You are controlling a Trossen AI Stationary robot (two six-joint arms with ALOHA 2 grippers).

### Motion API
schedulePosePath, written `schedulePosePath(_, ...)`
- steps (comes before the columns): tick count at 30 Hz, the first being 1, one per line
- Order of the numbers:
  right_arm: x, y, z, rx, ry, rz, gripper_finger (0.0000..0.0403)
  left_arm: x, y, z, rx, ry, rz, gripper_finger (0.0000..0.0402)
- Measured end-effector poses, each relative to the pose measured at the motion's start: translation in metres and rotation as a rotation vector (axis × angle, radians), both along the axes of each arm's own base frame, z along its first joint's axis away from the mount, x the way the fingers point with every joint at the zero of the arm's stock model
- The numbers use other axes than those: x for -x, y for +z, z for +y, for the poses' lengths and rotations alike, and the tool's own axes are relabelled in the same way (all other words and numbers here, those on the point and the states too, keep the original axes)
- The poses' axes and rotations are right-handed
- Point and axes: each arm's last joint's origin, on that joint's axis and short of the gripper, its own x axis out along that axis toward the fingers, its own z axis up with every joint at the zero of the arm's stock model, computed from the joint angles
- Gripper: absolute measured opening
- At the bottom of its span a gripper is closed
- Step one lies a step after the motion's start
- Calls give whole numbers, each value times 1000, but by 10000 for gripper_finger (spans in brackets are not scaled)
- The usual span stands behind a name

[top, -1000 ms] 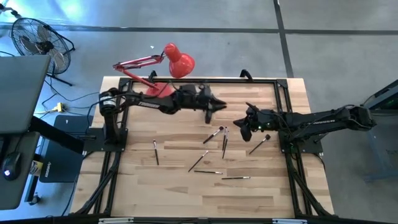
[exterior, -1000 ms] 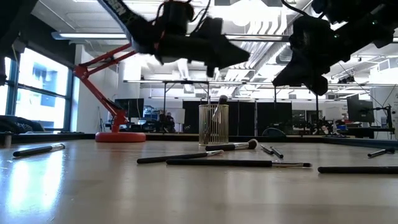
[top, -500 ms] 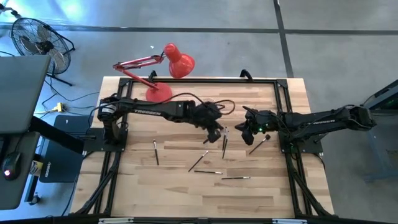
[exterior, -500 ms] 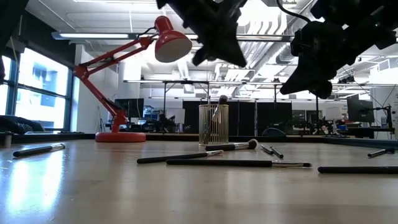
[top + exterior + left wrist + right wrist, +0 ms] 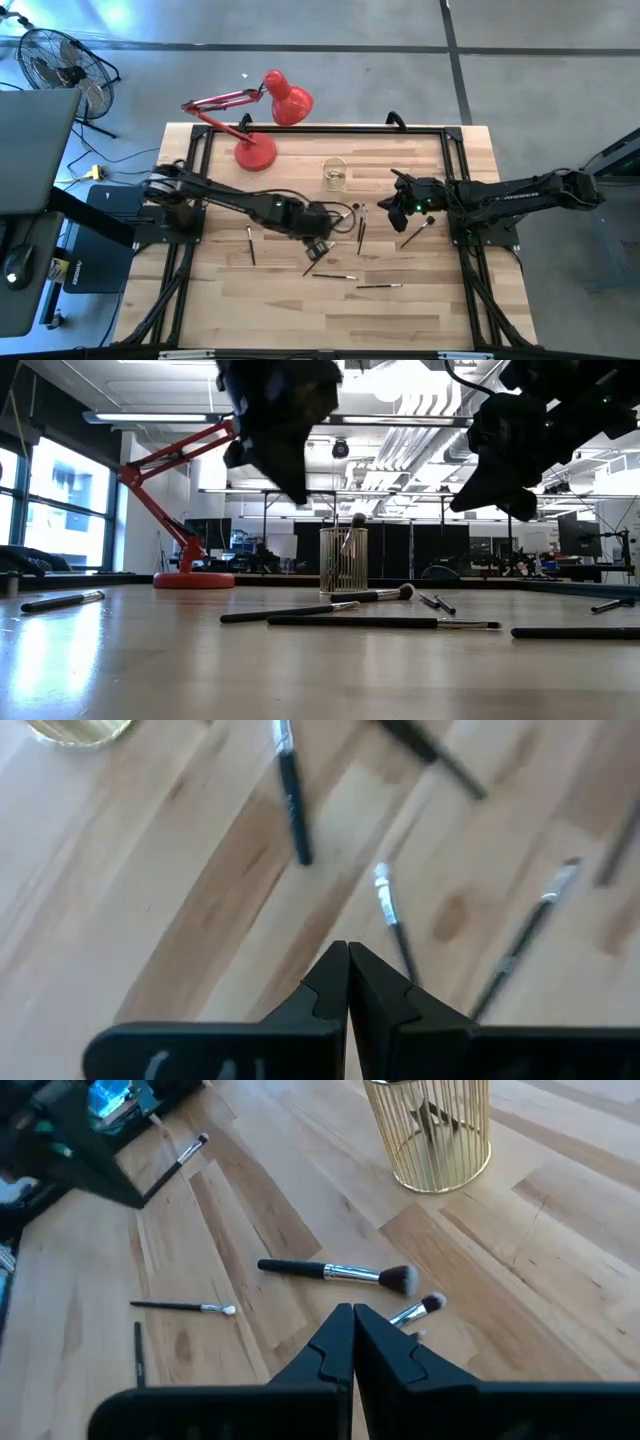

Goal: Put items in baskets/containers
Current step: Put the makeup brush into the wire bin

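Several thin brushes lie flat on the wooden table, among them one (image 5: 345, 215), another (image 5: 361, 230), a third (image 5: 318, 260) and one off to the left (image 5: 250, 245). The small ribbed, yellowish cup (image 5: 334, 175) stands upright at the far middle (image 5: 343, 560) with one brush leaning inside it. My left gripper (image 5: 320, 243) is shut and hovers above the brushes near the table's middle, fingers pointing down (image 5: 347, 960). My right gripper (image 5: 392, 203) is shut too and hangs in the air right of the cup (image 5: 353, 1320), above a thick-headed brush (image 5: 335, 1270).
A red desk lamp (image 5: 270, 100) stands at the far left corner, its base (image 5: 192, 580) on the table. More brushes lie toward the near edge (image 5: 380, 286) and the right (image 5: 418, 232). A black frame (image 5: 300, 130) borders the table.
My left arm has swung from above the cup at the far side toward the near edge, tipping its fingers down over the scattered brushes. The cup, hidden under the arm before, now shows from above. The brushes have stayed where they were.
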Motion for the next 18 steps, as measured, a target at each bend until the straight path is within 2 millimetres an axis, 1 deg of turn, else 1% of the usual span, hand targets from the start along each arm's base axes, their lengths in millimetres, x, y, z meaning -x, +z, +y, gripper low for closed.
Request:
schedulePosePath(1,0,0,0,-3,-2,-1,2,3,-2,-1,7,5,-35,0)
schedulePosePath(4,-1,1,0,-18,-32,-19,1,31,-16,-1,9,16,-17,0)
schedulePosePath(6,-1,1,-1,-36,-100,-30,1,42,-17,2,31,39,-99,0)
schedulePosePath(8,-2,5,1,-18,-155,-48,1,66,-20,8,17,71,-97,0)
schedulePosePath(10,-4,10,5,13,-186,-68,1,84,-21,12,14,82,-127,0)
schedulePosePath(12,-8,17,8,26,-226,-84,1,104,-25,16,3,84,-114,0)
schedulePosePath(15,-14,25,13,20,-290,-51,1,132,-26,23,-24,77,-132,0)
schedulePosePath(16,-15,28,15,13,-313,-34,1,139,-25,25,-33,68,-150,0)
schedulePosePath(18,-19,28,20,2,-349,43,0,150,-24,32,-48,61,-175,0)
